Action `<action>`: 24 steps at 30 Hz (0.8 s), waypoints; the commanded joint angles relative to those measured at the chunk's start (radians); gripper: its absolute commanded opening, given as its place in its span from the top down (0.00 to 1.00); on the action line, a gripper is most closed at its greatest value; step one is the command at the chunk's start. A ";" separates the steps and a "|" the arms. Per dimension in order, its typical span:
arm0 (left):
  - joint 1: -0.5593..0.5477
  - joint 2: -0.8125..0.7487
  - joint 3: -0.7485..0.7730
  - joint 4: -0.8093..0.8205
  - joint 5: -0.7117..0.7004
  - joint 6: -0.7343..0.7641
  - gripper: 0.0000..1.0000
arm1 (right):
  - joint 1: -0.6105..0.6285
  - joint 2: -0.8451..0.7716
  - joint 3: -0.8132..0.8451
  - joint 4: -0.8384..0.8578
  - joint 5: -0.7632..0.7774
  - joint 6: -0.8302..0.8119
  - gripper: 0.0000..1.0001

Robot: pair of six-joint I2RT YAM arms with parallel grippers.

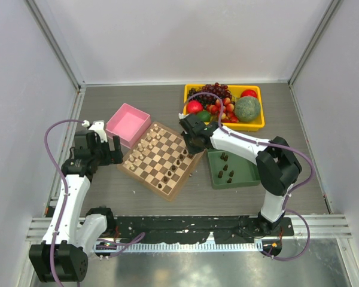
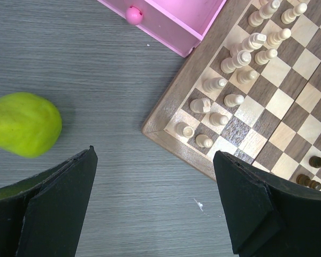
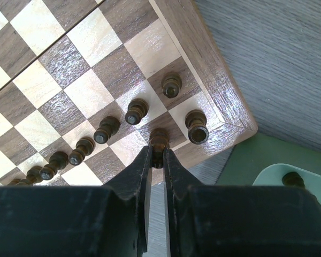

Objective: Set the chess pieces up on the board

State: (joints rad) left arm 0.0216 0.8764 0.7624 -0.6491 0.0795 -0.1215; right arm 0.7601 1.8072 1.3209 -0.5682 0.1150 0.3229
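Observation:
The board (image 1: 157, 156) lies at the table's middle, and its corner (image 3: 224, 115) fills the right wrist view. My right gripper (image 3: 158, 152) is shut on a dark chess piece (image 3: 159, 138) over an edge-row square. I cannot tell whether the piece touches that square. Beside it stands a dark corner piece (image 3: 196, 127), and several dark pieces (image 3: 136, 111) line the row behind. More dark pieces (image 1: 226, 172) lie in the green tray (image 1: 245, 173). My left gripper (image 2: 155, 155) hangs open and empty over bare table, just off the board's left corner (image 2: 166, 128).
Cream pieces (image 2: 235, 61) stand on the board's far side. A pink box (image 1: 127, 124) touches the board's back-left edge. A yellow-green fruit (image 2: 24, 123) lies on the table left of my left gripper. A yellow tray (image 1: 224, 88) of fruit sits at the back right.

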 commanded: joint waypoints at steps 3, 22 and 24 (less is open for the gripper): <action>0.000 -0.008 0.032 0.008 0.005 0.014 0.01 | 0.004 0.003 0.043 0.007 0.006 0.013 0.78; 0.000 -0.005 0.031 0.006 0.005 0.013 0.01 | -0.013 -0.278 -0.060 -0.027 0.118 0.018 0.61; 0.000 -0.004 0.032 0.008 0.006 0.013 0.01 | -0.042 -0.341 -0.121 -0.019 0.130 0.031 0.59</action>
State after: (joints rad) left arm 0.0216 0.8764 0.7624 -0.6491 0.0795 -0.1219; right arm 0.7509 1.6203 1.2755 -0.5938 0.1623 0.3260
